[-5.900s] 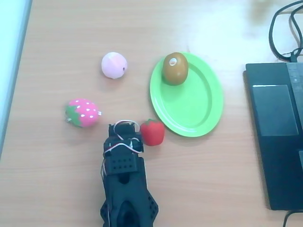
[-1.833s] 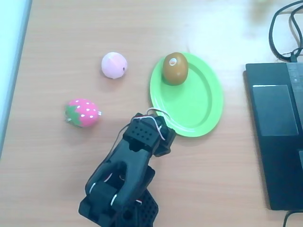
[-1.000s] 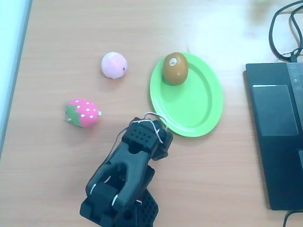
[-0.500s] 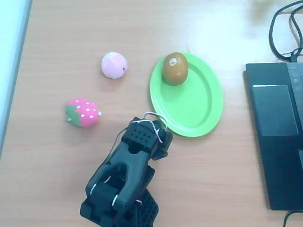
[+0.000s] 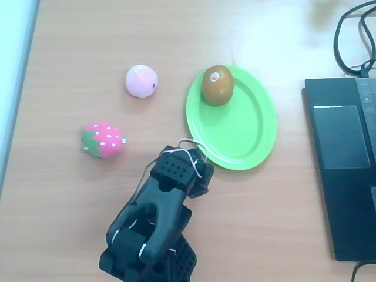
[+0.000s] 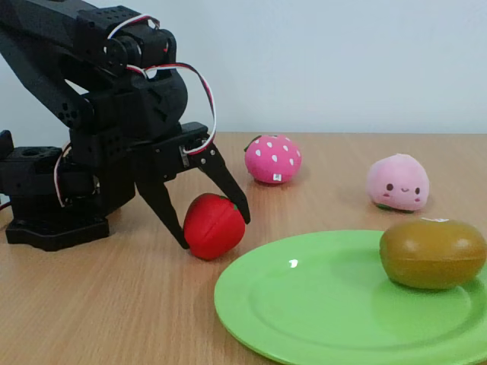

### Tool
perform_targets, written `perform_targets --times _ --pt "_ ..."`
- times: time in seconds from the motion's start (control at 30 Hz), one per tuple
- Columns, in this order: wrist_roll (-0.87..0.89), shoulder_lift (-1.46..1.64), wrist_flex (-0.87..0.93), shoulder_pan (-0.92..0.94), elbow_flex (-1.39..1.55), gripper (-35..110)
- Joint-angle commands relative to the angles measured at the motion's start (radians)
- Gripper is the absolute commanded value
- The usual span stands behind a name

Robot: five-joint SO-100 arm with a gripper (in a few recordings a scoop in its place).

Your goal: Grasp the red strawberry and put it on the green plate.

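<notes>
no readable text, labels or numbers

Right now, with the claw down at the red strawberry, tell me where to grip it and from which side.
Grip the red strawberry across its round middle, coming from above, as the claw stands in the fixed view, one finger on each flank. It lies tilted on the table, leafy top toward the green plate, so the plain red sides give the widest hold. Avoid the leaves.
</notes>
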Motion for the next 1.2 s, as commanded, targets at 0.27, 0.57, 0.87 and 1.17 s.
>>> perform_targets --times 0.27,0.57,0.87,1.17 --pt "0.044 0.081 0.008 0.006 -0.048 25" --pt "0.164 0.084 0.008 -0.005 -0.175 25" --pt "0.256 -0.069 0.002 0.006 -0.288 23" --pt "0.336 -0.259 -0.160 -0.018 -0.308 24"
